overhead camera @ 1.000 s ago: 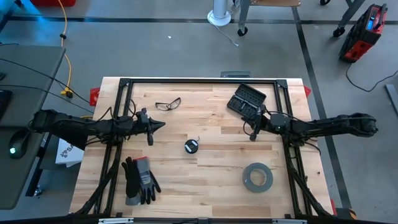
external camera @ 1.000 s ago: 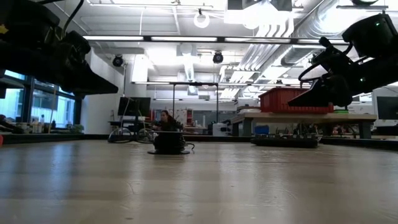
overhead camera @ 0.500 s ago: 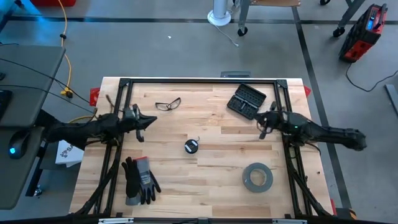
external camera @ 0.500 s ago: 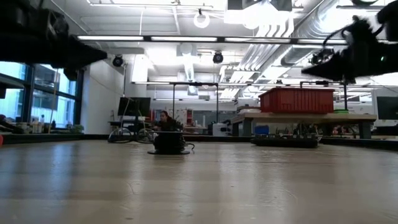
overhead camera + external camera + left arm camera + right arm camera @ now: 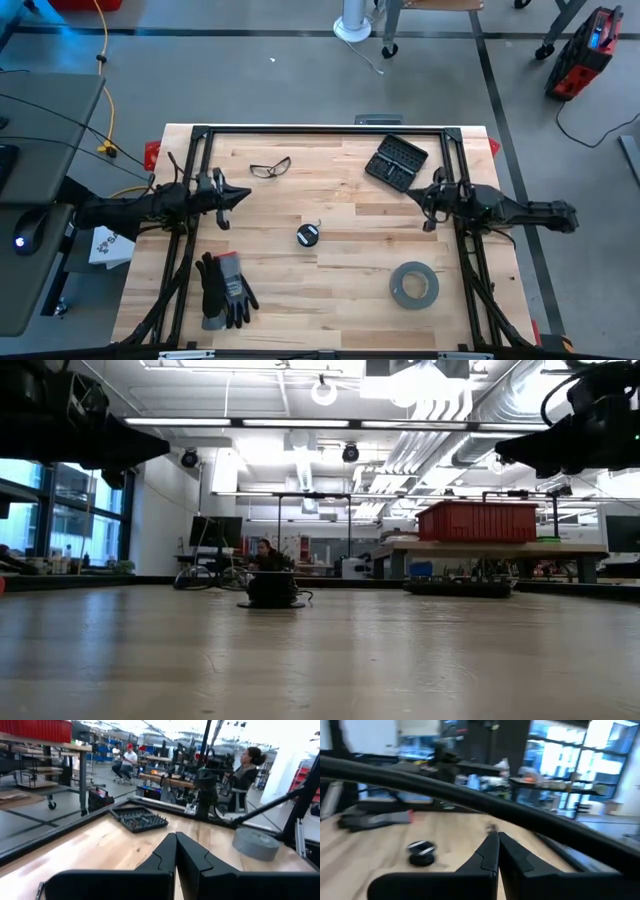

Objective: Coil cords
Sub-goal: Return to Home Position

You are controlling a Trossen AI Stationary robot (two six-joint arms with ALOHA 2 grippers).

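Observation:
The small round black spool [image 5: 307, 236] with the thin dark cord wound on it lies flat on the wooden table near its middle; it also shows in the low view [image 5: 271, 588] and the right wrist view [image 5: 421, 851]. My left gripper [image 5: 248, 193] hovers shut, level, above the table to the spool's left. My right gripper [image 5: 412, 195] hovers shut, level, to the spool's right. Both are well above the table in the low view, left gripper [image 5: 165, 448] and right gripper [image 5: 498, 450]. Neither touches anything.
Safety glasses [image 5: 270, 167] lie at the far left, a black bit case [image 5: 396, 162] at the far right, a grey tape roll [image 5: 414, 284] at the near right, and dark gloves [image 5: 225, 290] at the near left. A black frame [image 5: 320, 130] borders the table. People sit in the room beyond.
Both grippers have risen and tipped up to level, staying shut. My left gripper has drawn back toward the table's left edge, my right gripper toward the right edge while its arm swung straight. The spool has not moved.

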